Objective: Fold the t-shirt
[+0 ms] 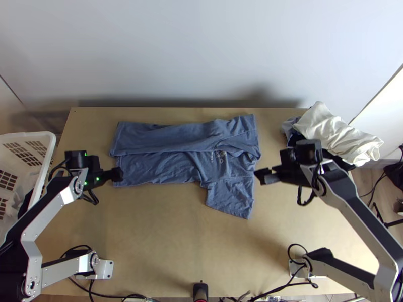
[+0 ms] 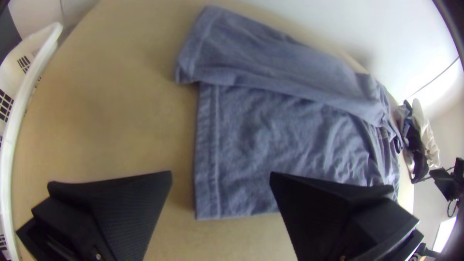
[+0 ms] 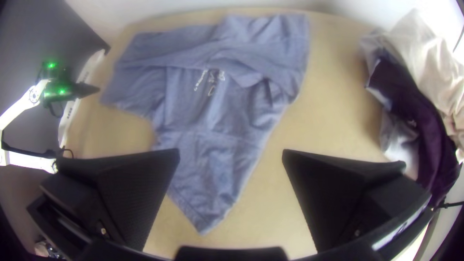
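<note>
1. T-shirt of blue-grey cloth (image 1: 176, 168): the top view has it lengthwise on the light wooden worktop (image 1: 151, 241), far side folded inward over the body, near sleeve (image 1: 230, 195) sticking out toward the arms' bases. One side fold looks done; the near side, then a fold across, are presumably left.
2. Left wrist view: the black, wide-fingered left pincer (image 2: 221, 175) stands open and empty by the hem's near corner.
3. Right wrist view: the similar right pincer (image 3: 231, 151) is open too, holding nothing, near the shoulder; the collar seems partly covered, though that is hard to make out.
</note>
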Controlling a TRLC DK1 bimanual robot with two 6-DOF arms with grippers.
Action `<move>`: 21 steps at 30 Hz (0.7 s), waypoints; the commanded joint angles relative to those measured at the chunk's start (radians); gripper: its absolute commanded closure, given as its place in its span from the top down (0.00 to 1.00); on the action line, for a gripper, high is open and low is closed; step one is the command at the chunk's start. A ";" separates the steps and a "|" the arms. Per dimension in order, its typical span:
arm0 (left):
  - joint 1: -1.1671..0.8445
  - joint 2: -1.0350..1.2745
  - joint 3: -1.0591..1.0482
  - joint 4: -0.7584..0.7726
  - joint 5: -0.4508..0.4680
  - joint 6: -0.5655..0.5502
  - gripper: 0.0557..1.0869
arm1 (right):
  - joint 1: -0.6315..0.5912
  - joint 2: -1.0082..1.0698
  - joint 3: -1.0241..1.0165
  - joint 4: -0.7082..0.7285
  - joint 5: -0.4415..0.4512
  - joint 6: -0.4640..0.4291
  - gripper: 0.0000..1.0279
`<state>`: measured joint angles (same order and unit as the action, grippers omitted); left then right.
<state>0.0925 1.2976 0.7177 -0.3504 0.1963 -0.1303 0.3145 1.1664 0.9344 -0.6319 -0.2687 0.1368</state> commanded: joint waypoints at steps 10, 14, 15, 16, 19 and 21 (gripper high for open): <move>-0.011 -0.100 -0.095 -0.061 0.015 -0.058 0.95 | 0.184 -0.091 -0.183 -0.049 0.000 0.187 0.95; -0.013 -0.100 -0.100 -0.039 0.014 -0.089 0.95 | 0.198 -0.080 -0.227 -0.045 0.002 0.190 0.95; -0.013 -0.100 -0.101 -0.032 0.014 -0.091 0.95 | 0.196 -0.076 -0.236 -0.045 0.003 0.184 0.95; -0.013 -0.101 -0.103 -0.027 0.014 -0.094 0.95 | 0.196 -0.074 -0.246 -0.045 0.003 0.176 0.95; 0.000 -0.101 -0.103 -0.019 0.014 -0.097 0.95 | 0.196 -0.074 -0.270 -0.045 0.003 0.173 0.95; 0.004 -0.101 -0.103 -0.013 0.014 -0.103 0.95 | 0.201 -0.066 -0.295 -0.040 0.005 0.173 0.95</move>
<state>0.0837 1.2003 0.6216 -0.3851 0.2100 -0.2138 0.4980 1.0882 0.7055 -0.6758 -0.2649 0.3073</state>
